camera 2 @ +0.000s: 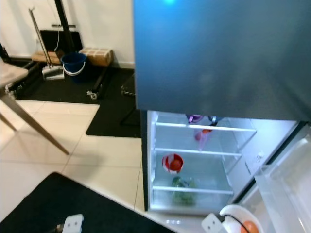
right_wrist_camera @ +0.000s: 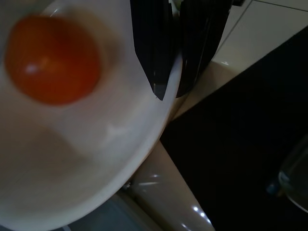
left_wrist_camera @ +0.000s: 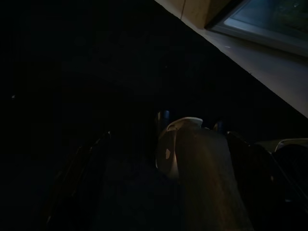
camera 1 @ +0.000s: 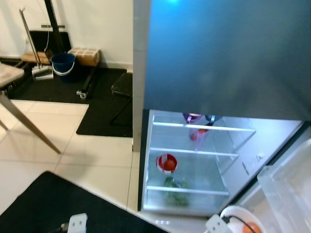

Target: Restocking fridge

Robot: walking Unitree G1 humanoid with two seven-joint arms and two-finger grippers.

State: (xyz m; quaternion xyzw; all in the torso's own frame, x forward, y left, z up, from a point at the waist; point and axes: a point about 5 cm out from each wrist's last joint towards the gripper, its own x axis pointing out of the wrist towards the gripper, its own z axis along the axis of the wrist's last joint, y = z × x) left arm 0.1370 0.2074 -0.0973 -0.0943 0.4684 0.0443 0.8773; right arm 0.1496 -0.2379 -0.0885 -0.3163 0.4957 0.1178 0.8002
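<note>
Open fridge (camera 1: 146, 160), partly stocked: red-and-white bowl (camera 1: 166, 163) on its middle shelf, greens (camera 1: 174, 190) below, one white bowl (right_wrist_camera: 86, 159) with an orange fruit (right_wrist_camera: 52, 58) unplaced before its threshold, rim pinched by the right gripper (right_wrist_camera: 166, 72); left gripper's state indiscernible; blue bucket (camera 1: 63, 63) far left.

Right gripper (right_wrist_camera: 177, 57): 2 long black ribbed fingers (right_wrist_camera: 150, 48), tapering to angled tips. Pale grey-white wrist housings (camera 1: 77, 222) peek up at the frame's lower edge, thin black cable (camera 1: 239, 220) beside one.
</note>
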